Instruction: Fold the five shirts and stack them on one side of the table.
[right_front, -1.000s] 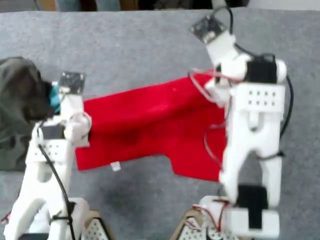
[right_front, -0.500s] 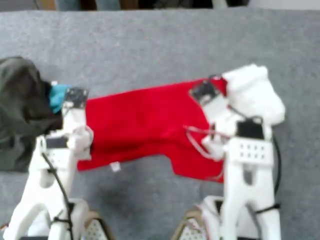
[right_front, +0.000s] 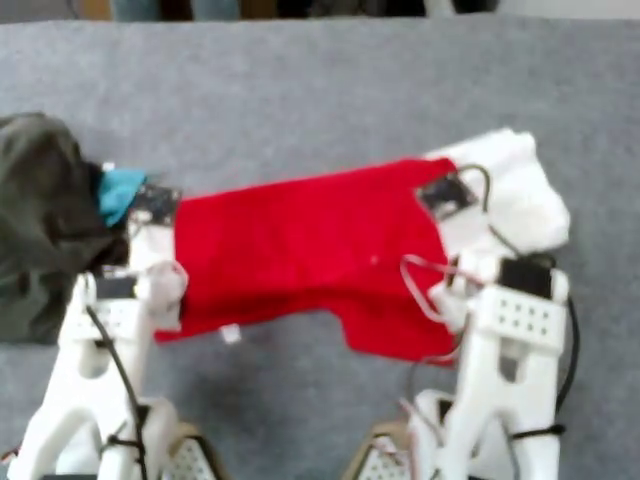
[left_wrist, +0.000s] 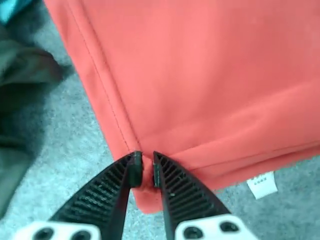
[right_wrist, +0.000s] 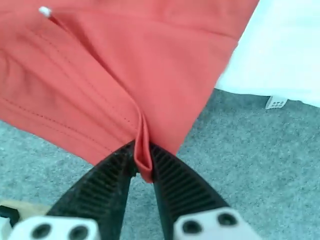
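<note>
A red shirt (right_front: 300, 255) lies spread across the middle of the grey table (right_front: 300, 100). My left gripper (left_wrist: 144, 171) is shut on the shirt's near-left hem (left_wrist: 145, 192), close to a white label (left_wrist: 262, 182). At the shirt's right side, my right gripper (right_wrist: 144, 162) is shut on a raised fold of red cloth (right_wrist: 142, 135). A white shirt (right_front: 520, 195) lies under the red shirt's right end and shows again as the white shirt (right_wrist: 285, 50). The left arm (right_front: 110, 310) and right arm (right_front: 510, 320) stand at the near edge.
A dark green heap of clothing (right_front: 40, 230) sits at the table's left edge, with a teal piece (right_front: 120, 190) poking out beside it. Bare grey table stretches across the far side and between the two arm bases.
The right arm has drawn back from the far side toward the near edge, uncovering the white shirt. The left arm has shifted slightly nearer, and the red shirt lies a little flatter.
</note>
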